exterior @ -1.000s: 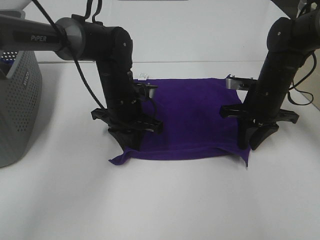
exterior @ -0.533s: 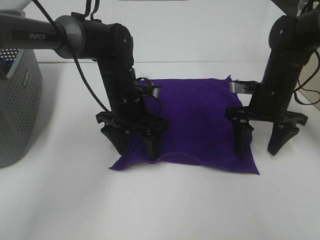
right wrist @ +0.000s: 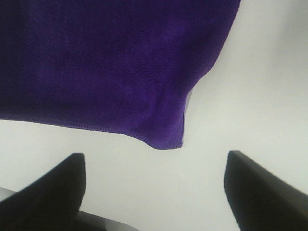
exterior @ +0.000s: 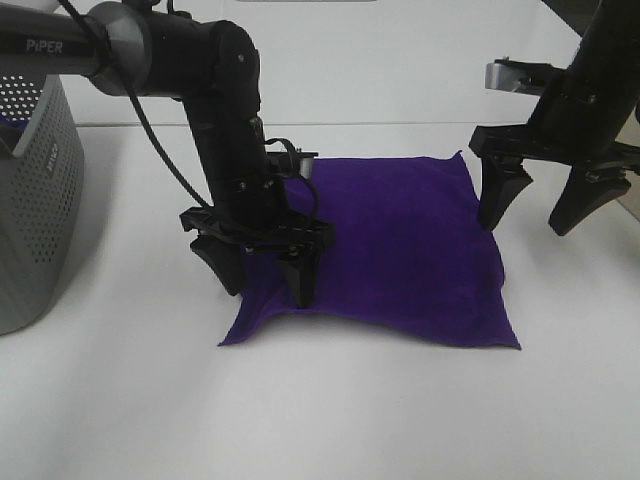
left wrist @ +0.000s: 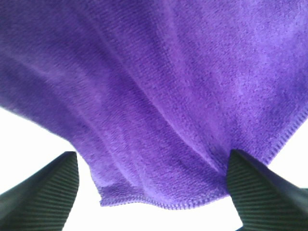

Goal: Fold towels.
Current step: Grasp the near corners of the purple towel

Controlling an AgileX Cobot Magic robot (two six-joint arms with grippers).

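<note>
A deep purple towel point(exterior: 400, 250) lies flat on the white table, its front edge slightly wavy. My left gripper point(exterior: 268, 290) stands open over the towel's front-left corner, one finger off the cloth's left edge and the other touching it. The left wrist view shows that towel corner point(left wrist: 159, 86) lying loose between the open gripper point(left wrist: 151, 158) fingers. My right gripper point(exterior: 526, 225) hangs open in the air, above and just right of the towel's right edge, holding nothing. Beneath the open gripper point(right wrist: 155, 158) in the right wrist view is a towel corner point(right wrist: 106, 62) on the table.
A grey perforated basket point(exterior: 30, 200) stands at the left edge of the table, close to the left arm. White tabletop point(exterior: 350, 410) stretches in front of the towel and to its right.
Both grippers opened and let go of the towel's front corners, which dropped flat. The right arm rose and drew back to the far right; the left lifted slightly.
</note>
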